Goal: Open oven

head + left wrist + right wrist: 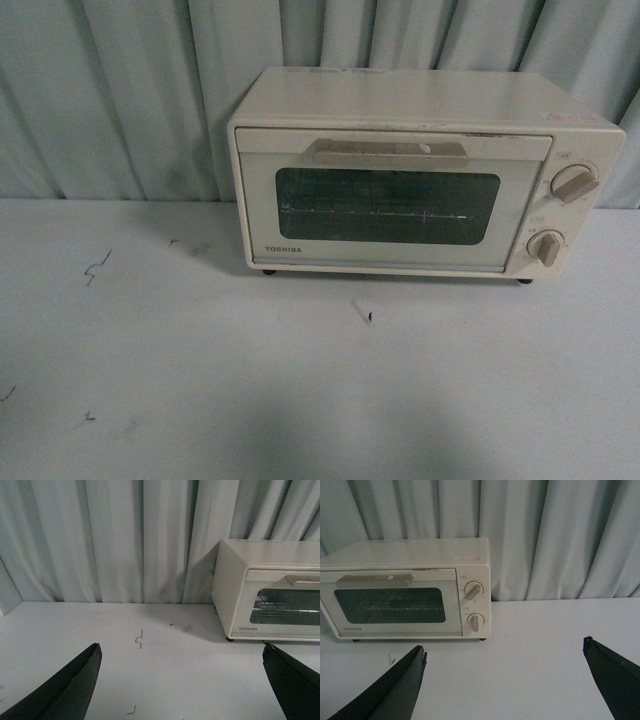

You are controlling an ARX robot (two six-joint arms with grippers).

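The cream-white Toshiba oven stands at the back of the white table, its glass door shut, with a beige bar handle across the top and two beige knobs on the right. A wire rack shows through the window. It also shows in the left wrist view and in the right wrist view. Neither arm shows in the front view. My left gripper is open and empty over the table, well short of the oven. My right gripper is open and empty, also short of it.
A grey pleated curtain hangs behind the table. The white tabletop carries small dark scuff marks and a small scrap in front of the oven.
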